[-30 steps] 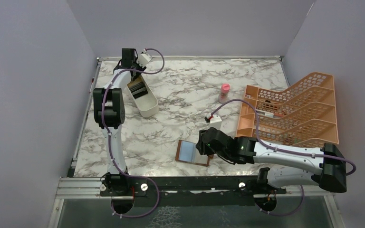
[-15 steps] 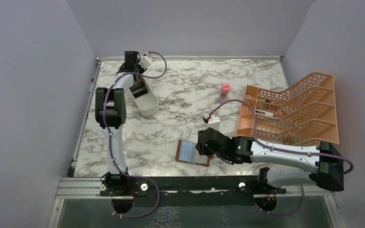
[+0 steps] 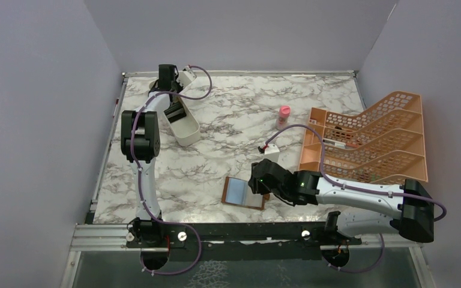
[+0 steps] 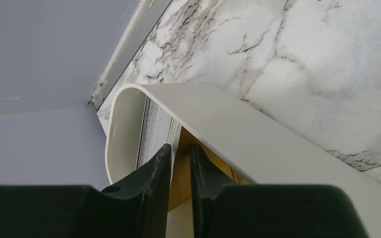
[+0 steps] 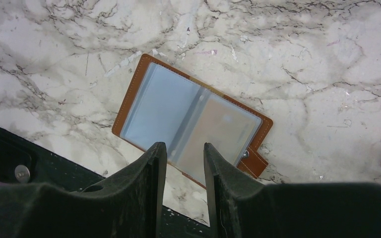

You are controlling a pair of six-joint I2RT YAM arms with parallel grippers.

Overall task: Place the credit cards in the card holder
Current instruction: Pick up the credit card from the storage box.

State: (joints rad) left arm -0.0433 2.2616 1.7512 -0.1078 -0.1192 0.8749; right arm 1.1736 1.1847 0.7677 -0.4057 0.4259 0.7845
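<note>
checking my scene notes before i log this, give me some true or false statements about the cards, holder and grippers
1. The holder lies open on the table. True.
2. The right gripper grips a card. False: its jaws are apart and empty, above the holder.
3. The cards are in the tray. True.
4. The bottle sits inside the rack. False: it stands on the table, left of the rack.
5. The left gripper hangs over the holder. False: its fingertips reach into the tray, at the cards.
</note>
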